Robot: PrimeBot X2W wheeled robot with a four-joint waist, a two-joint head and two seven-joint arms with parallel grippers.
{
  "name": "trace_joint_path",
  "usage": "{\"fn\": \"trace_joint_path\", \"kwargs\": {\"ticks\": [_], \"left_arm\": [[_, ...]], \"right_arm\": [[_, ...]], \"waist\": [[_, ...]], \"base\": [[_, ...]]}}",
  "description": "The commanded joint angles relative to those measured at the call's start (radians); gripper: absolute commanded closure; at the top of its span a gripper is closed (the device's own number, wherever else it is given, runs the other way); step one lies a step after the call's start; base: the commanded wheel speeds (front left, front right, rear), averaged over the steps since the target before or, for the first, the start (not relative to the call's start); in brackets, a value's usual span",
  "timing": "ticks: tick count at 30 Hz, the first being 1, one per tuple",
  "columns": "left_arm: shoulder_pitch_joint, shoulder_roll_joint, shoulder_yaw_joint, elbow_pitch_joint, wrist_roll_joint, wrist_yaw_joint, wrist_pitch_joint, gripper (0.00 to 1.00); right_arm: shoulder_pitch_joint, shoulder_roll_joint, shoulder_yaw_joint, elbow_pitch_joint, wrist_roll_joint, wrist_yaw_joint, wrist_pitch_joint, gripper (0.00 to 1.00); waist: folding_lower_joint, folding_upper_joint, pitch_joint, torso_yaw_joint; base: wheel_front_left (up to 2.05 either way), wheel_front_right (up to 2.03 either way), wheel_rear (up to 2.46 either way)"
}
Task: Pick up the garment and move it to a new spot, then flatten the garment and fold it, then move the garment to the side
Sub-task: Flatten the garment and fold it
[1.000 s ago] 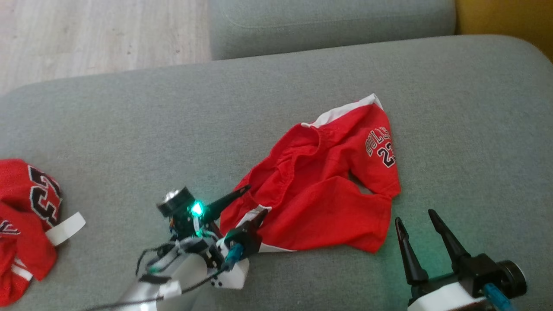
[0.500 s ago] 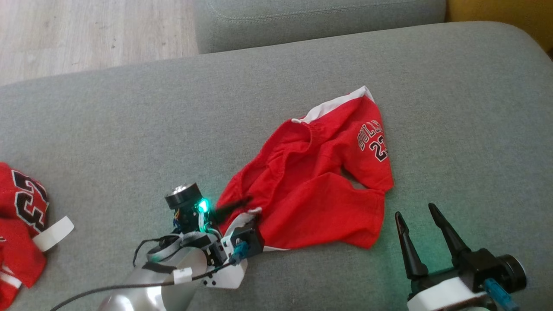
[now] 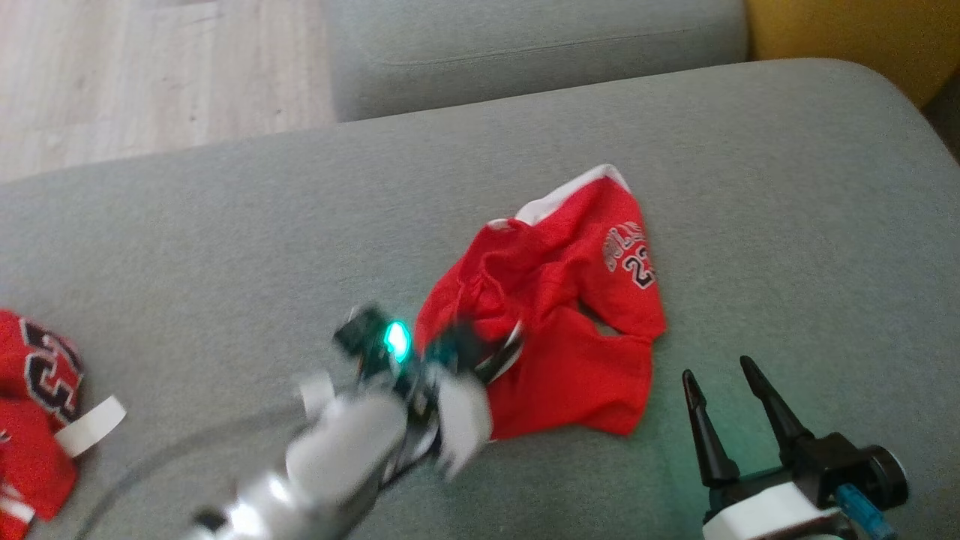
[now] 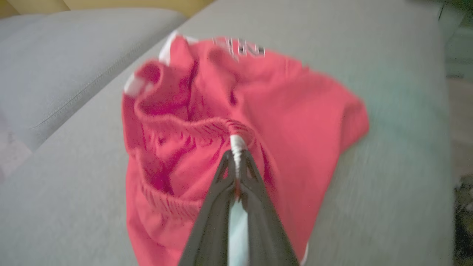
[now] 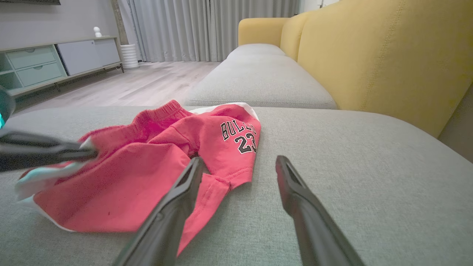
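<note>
Red shorts [image 3: 570, 315] with white trim and a "BULLS 23" print lie crumpled on the grey sofa cushion [image 3: 787, 195]. My left gripper [image 3: 491, 349], blurred by motion, is shut on the shorts' waistband at their left edge. In the left wrist view the fingers [image 4: 225, 177] pinch the white-striped waistband of the shorts [image 4: 288, 111], and the cloth bunches up ahead of them. My right gripper [image 3: 716, 371] hovers open just right of the shorts' lower corner. In the right wrist view its fingers [image 5: 184, 184] frame the leg hem of the shorts [image 5: 147, 162].
A second red garment [image 3: 34, 405] with a white tag lies at the cushion's left edge. Another grey cushion [image 3: 525, 45] sits behind, wooden floor [image 3: 150, 75] at the back left, and a yellow sofa back [image 5: 388, 55] to the right.
My left gripper closed on the waistband and moved right and forward, pushing the left side of the shorts into a bunch. The head camera shifted slightly. The right gripper stayed put.
</note>
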Motion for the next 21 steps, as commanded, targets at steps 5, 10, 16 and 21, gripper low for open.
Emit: {"fn": "trace_joint_path", "kwargs": {"ticks": [5,10,16,21], "left_arm": [[-0.272,0.061,0.038,-0.279,-0.430,0.002,0.181,1.00],[-0.417,0.030,0.195,-0.335,-0.664,0.013,0.254,1.00],[-0.531,-0.006,0.309,-0.239,-0.729,0.106,0.266,1.00],[-0.388,0.062,0.257,-0.186,-0.728,0.086,0.295,1.00]], "right_arm": [[-0.039,0.006,0.036,-0.016,0.019,-0.001,-0.004,0.00],[-0.029,0.009,0.035,-0.011,0.033,-0.001,-0.004,0.00],[-0.017,0.009,0.028,-0.014,0.043,-0.001,-0.004,0.00],[-0.004,0.009,0.004,-0.013,0.080,-0.001,-0.004,0.00]], "waist": [[0.0001,0.0000,-0.025,-0.068],[0.0001,0.0000,-0.051,-0.116],[0.0001,0.0000,-0.069,-0.133],[0.0001,0.0000,-0.063,-0.107]], "base": [[0.00,0.00,0.00],[0.00,0.00,0.00],[0.00,0.00,0.00],[0.00,0.00,0.00]]}}
